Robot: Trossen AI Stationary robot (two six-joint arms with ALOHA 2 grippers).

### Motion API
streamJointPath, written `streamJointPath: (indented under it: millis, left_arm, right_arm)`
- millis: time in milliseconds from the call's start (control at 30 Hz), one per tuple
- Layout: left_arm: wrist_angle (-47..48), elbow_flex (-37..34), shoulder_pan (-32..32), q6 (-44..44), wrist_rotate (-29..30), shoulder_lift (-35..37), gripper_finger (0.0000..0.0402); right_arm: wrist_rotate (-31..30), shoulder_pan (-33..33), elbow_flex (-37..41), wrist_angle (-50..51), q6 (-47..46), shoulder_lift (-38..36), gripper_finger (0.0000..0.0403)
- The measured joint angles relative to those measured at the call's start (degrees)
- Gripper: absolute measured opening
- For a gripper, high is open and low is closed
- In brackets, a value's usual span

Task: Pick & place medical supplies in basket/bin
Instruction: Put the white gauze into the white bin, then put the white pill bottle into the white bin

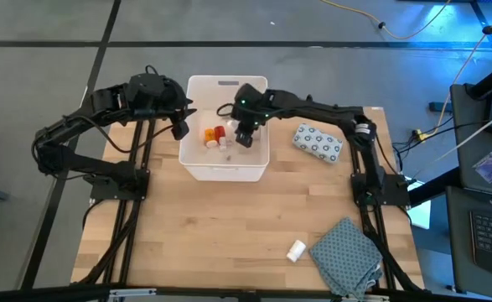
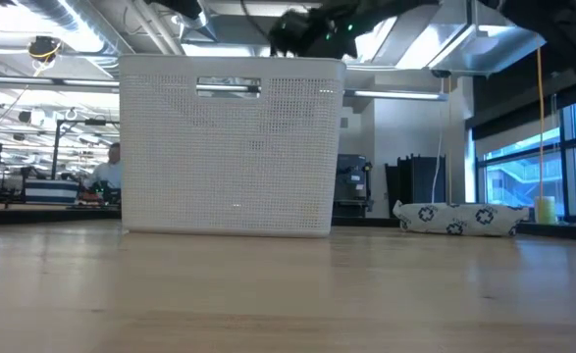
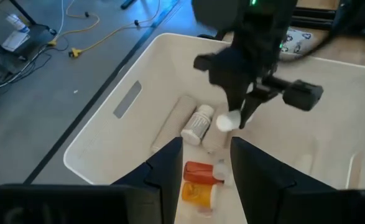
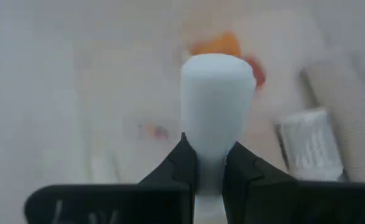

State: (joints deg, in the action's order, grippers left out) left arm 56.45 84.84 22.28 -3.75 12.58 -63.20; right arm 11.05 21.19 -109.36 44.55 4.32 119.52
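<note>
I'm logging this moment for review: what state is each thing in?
Bin: upright, partly filled.
Right gripper: inside the bin, shut on a white tube.
Left gripper: at the bin's edge, open, empty.
Dotted pack: on the table.
White bottle: lying on the table.

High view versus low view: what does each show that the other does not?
Only the high view shows inside the white bin: a red bottle, the right gripper over them, plus a white bottle and patterned cloth on the table. Only the low view shows the bin's perforated wall and the room behind, with a person. Both show the bin and the blue-dotted soft pack.
</note>
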Motion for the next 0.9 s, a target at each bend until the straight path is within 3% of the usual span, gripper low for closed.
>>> streamJointPath:
  millis: [233, 533, 900]
  left_arm:
    - [0.1, 0.0, 0.0, 0.0, 0.0, 0.0, 0.0127]
    - [0.7, 0.0, 0.0, -0.6, 0.0, 0.0, 0.0127]
    - [2.1, 0.0, 0.0, -0.4, 0.0, 0.0, 0.0128]
  right_arm:
    - [0.2, -0.1, 0.0, 6.2, 8.0, 3.3, 0.0041]
    - [0.2, -0.1, 0.0, 8.3, 8.2, 4.5, 0.0055]
    - [0.2, -0.1, 0.0, 11.2, 7.4, 4.5, 0.0178]
